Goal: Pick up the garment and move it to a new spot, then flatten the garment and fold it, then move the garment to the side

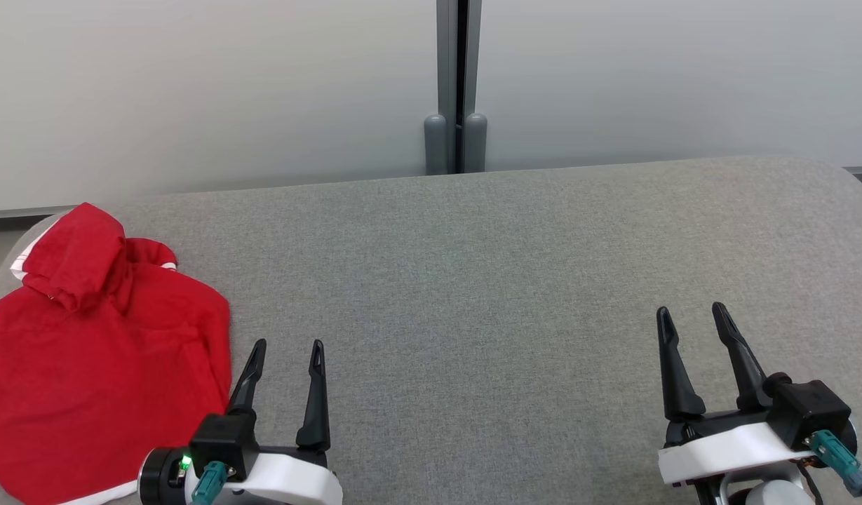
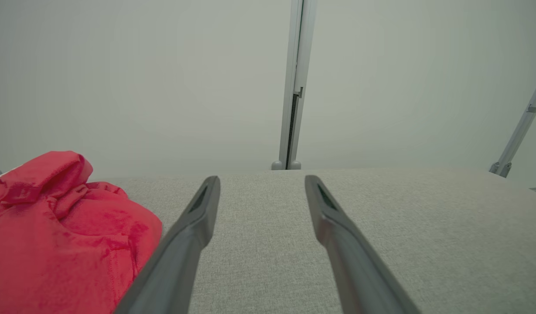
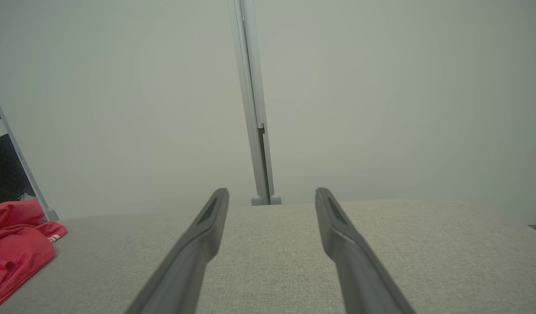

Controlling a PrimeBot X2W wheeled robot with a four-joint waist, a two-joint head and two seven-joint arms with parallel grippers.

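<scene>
Waiting on the pick-up, by the look of it, with nothing held.
Grey padded table (image 1: 473,280) mostly bare; the red garment (image 1: 101,365), a hooded top with white trim, lies rumpled at its far left edge, hood (image 1: 76,256) bunched. The left gripper (image 1: 288,344) hovers just beside it and the right gripper (image 1: 690,310) well apart, both with fingers spread and empty. Next, I judge, the left arm must reach left and pinch a fold.

A red hoodie (image 1: 101,365) with white trim lies fairly flat in a rough square at the bench's (image 1: 473,280) left edge. Its hood (image 1: 76,256) is bunched up at the end nearest the far left corner.
</scene>
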